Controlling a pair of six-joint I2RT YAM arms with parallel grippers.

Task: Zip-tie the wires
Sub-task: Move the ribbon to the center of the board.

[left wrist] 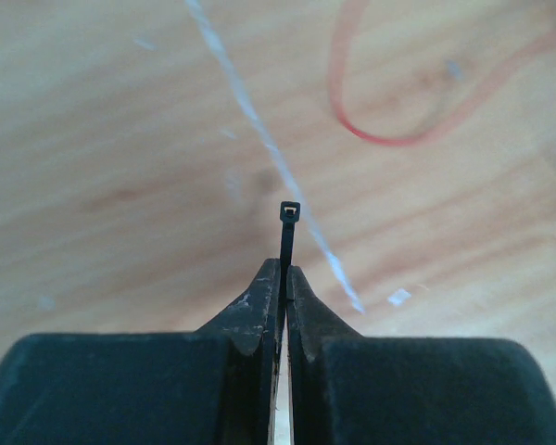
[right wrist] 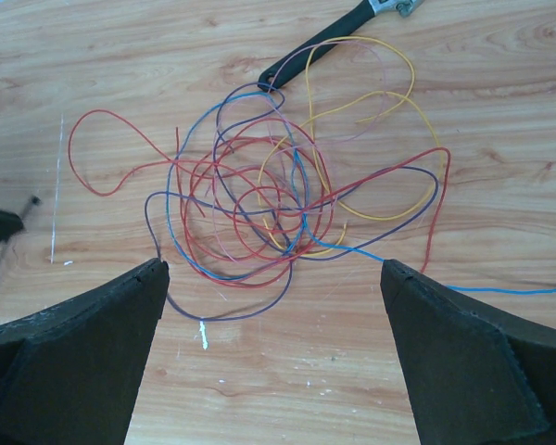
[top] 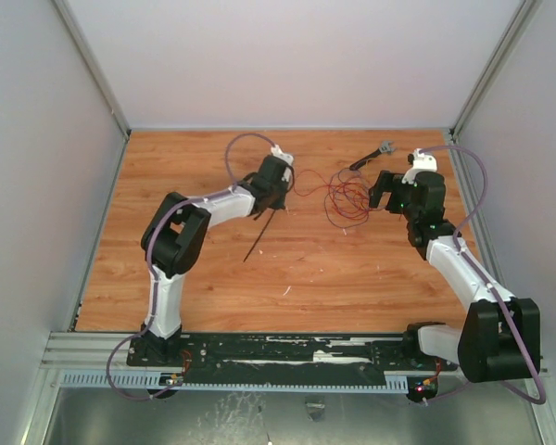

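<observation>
Black zip tie (left wrist: 288, 243) pinched in the left gripper (left wrist: 284, 273): pickup stage.
Right gripper (right wrist: 273, 267) hangs spread over the wires (right wrist: 278, 195); gathering them into a bundle looks next.

wires (right wrist: 280, 215) — red, blue, purple and yellow strands at mid-frame; zip tie (left wrist: 287, 246) black; tool (right wrist: 315, 46) at upper middle black-handled, grey-headed; table (right wrist: 505, 97) — pale wood grain.

Bare wood of the table (top: 352, 269) in front of the wires (top: 347, 197) gives open passage. The tangle fills the gap between the arms, with a black tool (top: 371, 156) at its far edge. The zip tie (top: 259, 236) slants across the left approach. Side walls (top: 37, 185) close both flanks.
</observation>
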